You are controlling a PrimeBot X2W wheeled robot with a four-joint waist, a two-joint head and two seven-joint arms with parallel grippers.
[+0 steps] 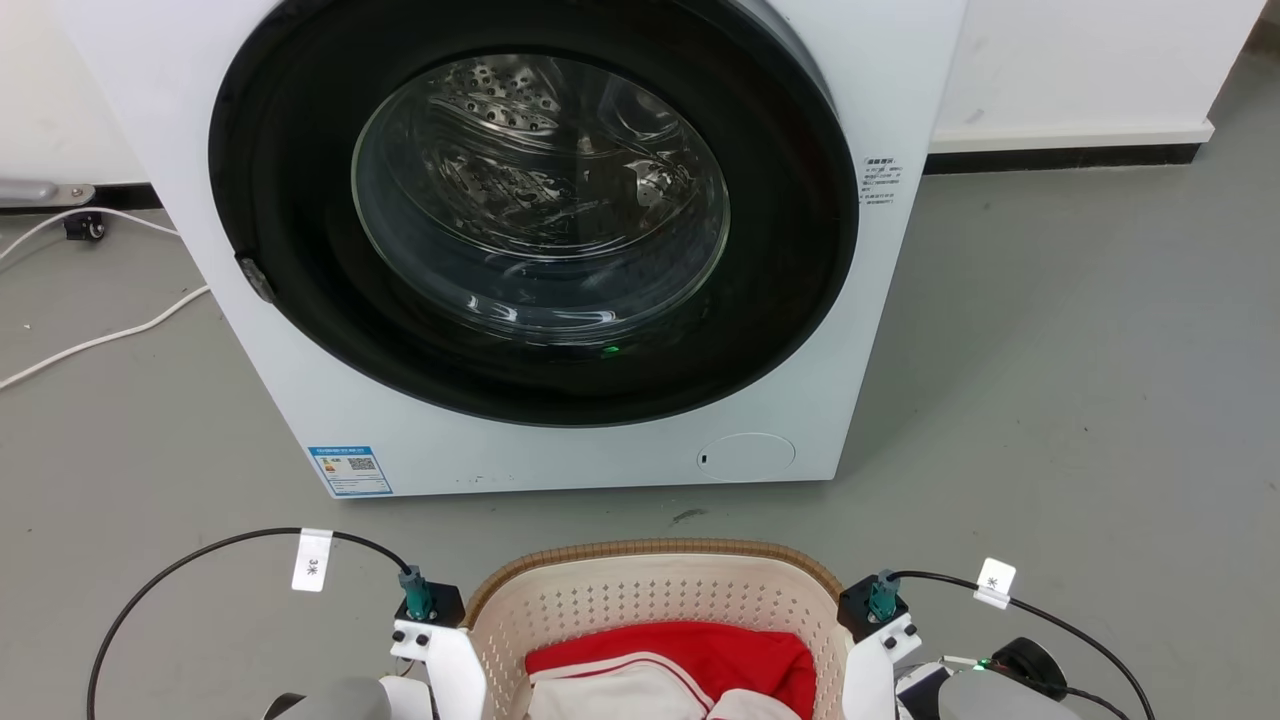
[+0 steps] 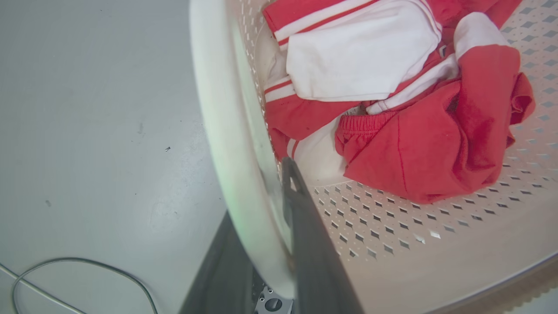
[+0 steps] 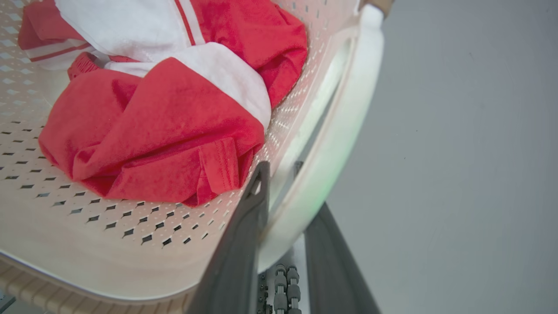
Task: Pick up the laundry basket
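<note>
Fingers (image 2: 305, 226) on cream perforated laundry basket (image 1: 650, 592)

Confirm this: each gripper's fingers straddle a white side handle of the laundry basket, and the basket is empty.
Not empty. The laundry basket holds red and white clothes, as both wrist views show. The rest stands for the left gripper and the right gripper.

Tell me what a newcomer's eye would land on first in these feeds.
The washing machine, its dark-ringed round glass door taking up the head view's upper half, strikes first. Next, the red and white clothes heaped in the laundry basket at the bottom edge, with the left gripper and right gripper each straddling a white side handle.
</note>
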